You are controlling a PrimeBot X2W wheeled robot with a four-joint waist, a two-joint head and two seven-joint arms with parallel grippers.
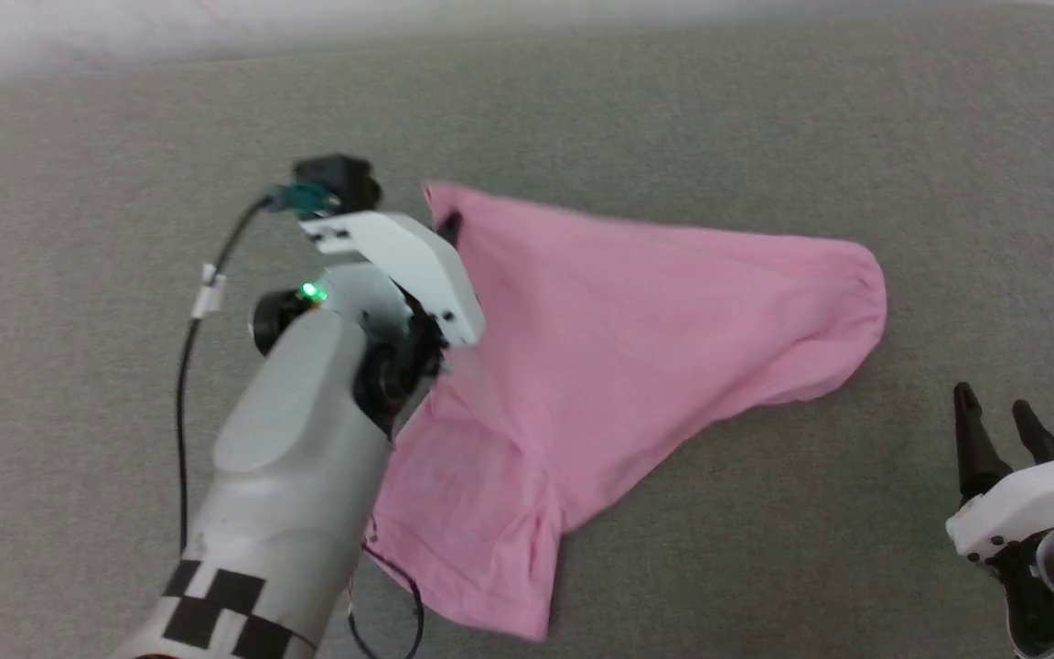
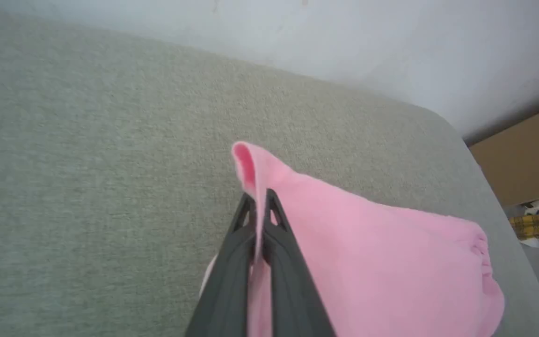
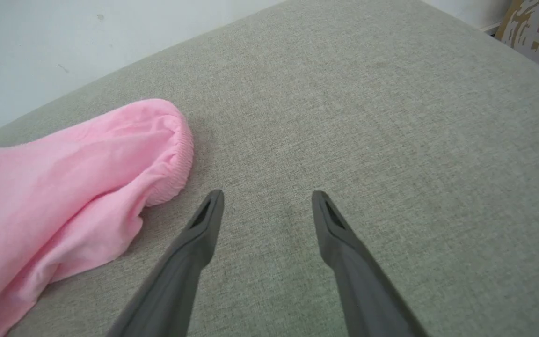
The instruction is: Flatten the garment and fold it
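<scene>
Head view: left arm reaches forward across the near-left part of the garment (image 1: 637, 311), which lies spread on the grey cushion (image 1: 765, 110). Left wrist view: left gripper (image 2: 260, 199) at the garment's far-left corner, jaws pressed together on a raised fold of pink cloth. Right wrist view: right gripper (image 3: 267, 201) near the garment's gathered elastic edge (image 3: 183, 154), jaws wide apart, holding nothing. The gathers read clearly here and faintly in the head view.
</scene>
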